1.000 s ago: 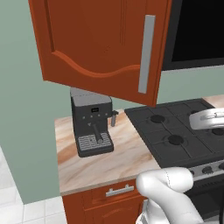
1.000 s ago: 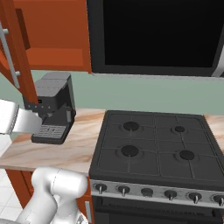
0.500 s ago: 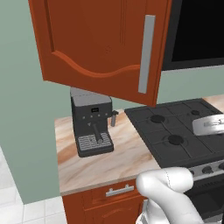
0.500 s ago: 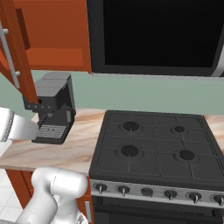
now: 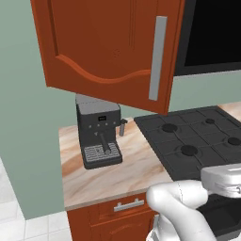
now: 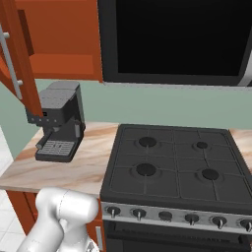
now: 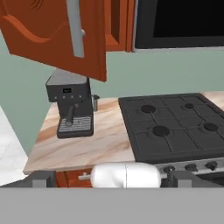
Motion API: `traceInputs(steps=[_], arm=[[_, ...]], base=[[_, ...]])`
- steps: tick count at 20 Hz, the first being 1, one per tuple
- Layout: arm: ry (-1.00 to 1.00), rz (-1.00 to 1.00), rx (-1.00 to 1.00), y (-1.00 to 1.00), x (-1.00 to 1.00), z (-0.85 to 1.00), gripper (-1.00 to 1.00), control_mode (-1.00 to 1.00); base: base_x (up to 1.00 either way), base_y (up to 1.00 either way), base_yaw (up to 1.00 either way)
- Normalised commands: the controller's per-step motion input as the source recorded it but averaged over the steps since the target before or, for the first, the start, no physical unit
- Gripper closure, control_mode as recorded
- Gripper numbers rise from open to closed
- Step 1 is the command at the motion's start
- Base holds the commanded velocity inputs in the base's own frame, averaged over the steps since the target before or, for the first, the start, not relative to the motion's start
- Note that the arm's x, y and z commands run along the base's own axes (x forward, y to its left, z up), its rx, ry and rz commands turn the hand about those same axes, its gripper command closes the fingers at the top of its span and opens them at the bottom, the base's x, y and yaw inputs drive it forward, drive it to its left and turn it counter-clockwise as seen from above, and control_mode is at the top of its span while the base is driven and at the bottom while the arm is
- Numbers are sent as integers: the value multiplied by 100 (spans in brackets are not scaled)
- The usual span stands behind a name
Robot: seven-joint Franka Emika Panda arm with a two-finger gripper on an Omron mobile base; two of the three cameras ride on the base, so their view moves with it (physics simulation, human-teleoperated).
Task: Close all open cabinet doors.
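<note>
While the gripper (image 7: 105, 179) sits low at counter-edge height, tips barely showing so I can't tell their spread, the open cabinet door (image 7: 57, 33) hangs above and to its left, over the coffee machine (image 7: 70, 103), handle (image 7: 75, 28) running vertical; I judge an up-and-left reach is needed.

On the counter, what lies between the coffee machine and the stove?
Nothing: in the hand view, only bare marble counter separates the coffee machine from the stove. The open cabinet door hangs above the machine.
</note>
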Motion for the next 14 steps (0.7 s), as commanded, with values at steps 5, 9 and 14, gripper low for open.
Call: traceInputs(steps=[5,9,14], arm=[[-14,0,2,68,11,0,-100,-100],[-24,0,7,46,33,0,-100,-100],[-30,0,6,29,27,0,-100,-100]], base=[[0,0,0],[0,0,0],[0,0,0]])
